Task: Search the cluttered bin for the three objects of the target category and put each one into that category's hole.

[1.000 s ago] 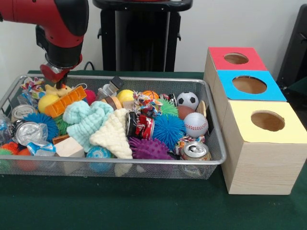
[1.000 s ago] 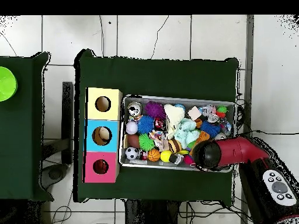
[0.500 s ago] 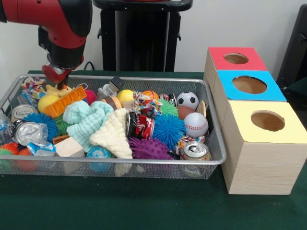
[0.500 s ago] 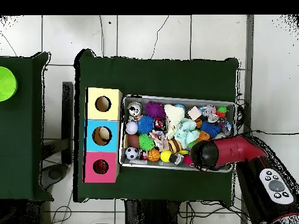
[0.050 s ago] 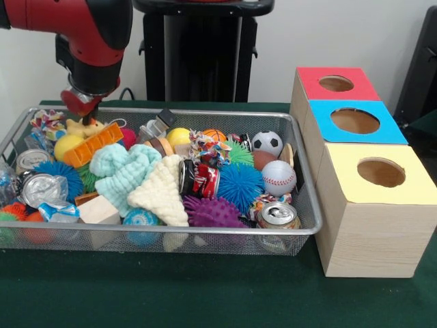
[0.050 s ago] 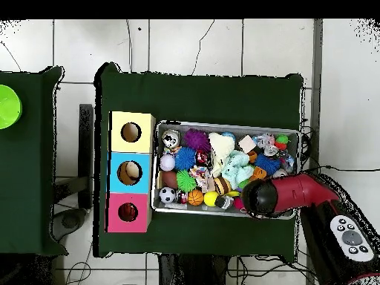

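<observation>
A wire bin [image 5: 205, 111] holds a jumble of toys. Among them are a soccer ball [image 5: 267, 142], a baseball [image 5: 278, 177], a yellow ball [image 5: 178, 137] and a small orange basketball [image 5: 214, 134]. To the right stand three wooden boxes with round holes: red [image 5: 336, 83], blue [image 5: 355, 121] and yellow [image 5: 380, 172]. My gripper [image 5: 86, 115] hangs at the bin's far left corner, its fingers down on a yellow plush toy [image 5: 82, 128] beside an orange comb-like piece [image 5: 92, 145]. In the overhead view the red arm [image 6: 289, 193] covers the gripper.
Mint [image 5: 123, 171] and cream [image 5: 162, 191] knit cloths lie mid-bin, with blue [image 5: 240, 184] and purple [image 5: 212, 212] spiky balls, crushed cans [image 5: 278, 215], and a wooden block [image 5: 99, 210]. A green round thing [image 6: 7, 106] sits on a separate table.
The arm has hardly moved in the front view, and the gripper is now closing on the yellow plush toy. The bin's contents have not moved.
</observation>
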